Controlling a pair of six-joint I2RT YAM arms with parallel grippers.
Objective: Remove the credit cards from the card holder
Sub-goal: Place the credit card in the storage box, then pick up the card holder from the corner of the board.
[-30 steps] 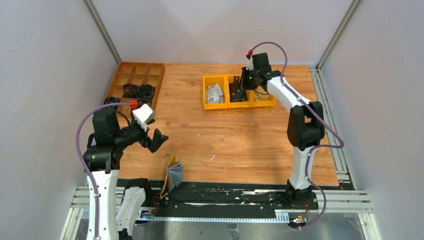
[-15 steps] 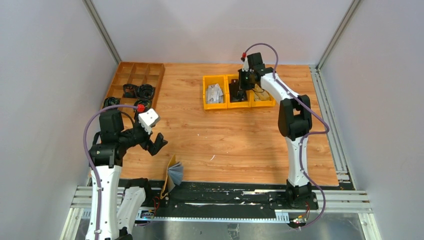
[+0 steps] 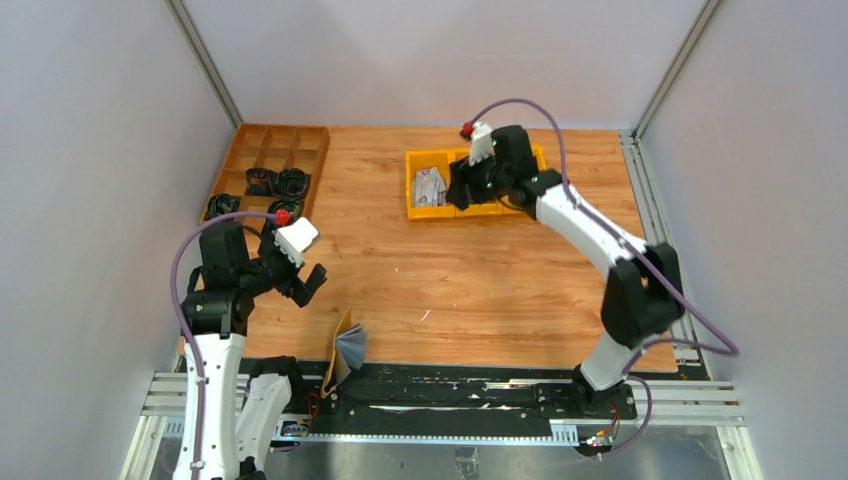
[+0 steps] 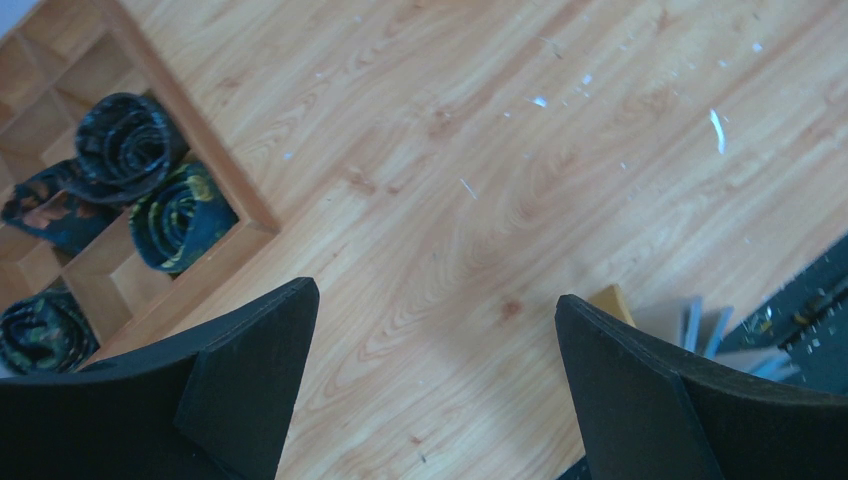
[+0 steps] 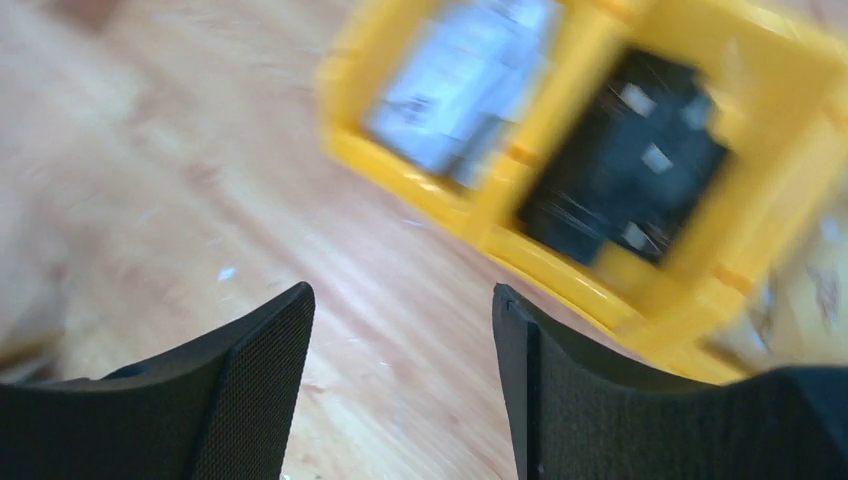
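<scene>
**Item: card holder, standing open – hazards and condition**

**Grippers.** The left gripper [image 3: 308,284] was wide open and empty, raised over bare desk [image 3: 480,280]. The right gripper [image 5: 400,292] was also parted with nothing between its fingers, above the yellow bins [image 3: 428,212]. Its wrist view was blurred.

**Location.** The card holder [image 3: 348,350] stood just outside the left gripper's span, on the side toward the arm bases and the right arm. It was well apart from the right gripper. Pale credit cards [image 3: 430,186] lay in the bin compartment just beyond the right gripper's left finger. Black pieces [image 5: 620,190] filled the next compartment.

**Hazards, as judged.**
- The holder stood on edge beside the black base rail [image 3: 450,385], so a one-sided push from a finger could topple it or slide it onto the rail.
- With the right gripper so far off, nothing braced the holder. A card that stuck in its sleeve would likely lift the whole wallet.
- The cards are thin, so a pinch could slip or take two at once.
- The wooden tray [image 4: 250,215] with its dark rolls [image 4: 125,145] sat beyond the left finger, and a wide swing could clip it.

**Condition.**
- The cover was mustard-yellow, and one corner showed in the left wrist view.
- The grey-blue sleeves were fanned apart like pages.
- Whether any sleeve held a card could not be told.
</scene>
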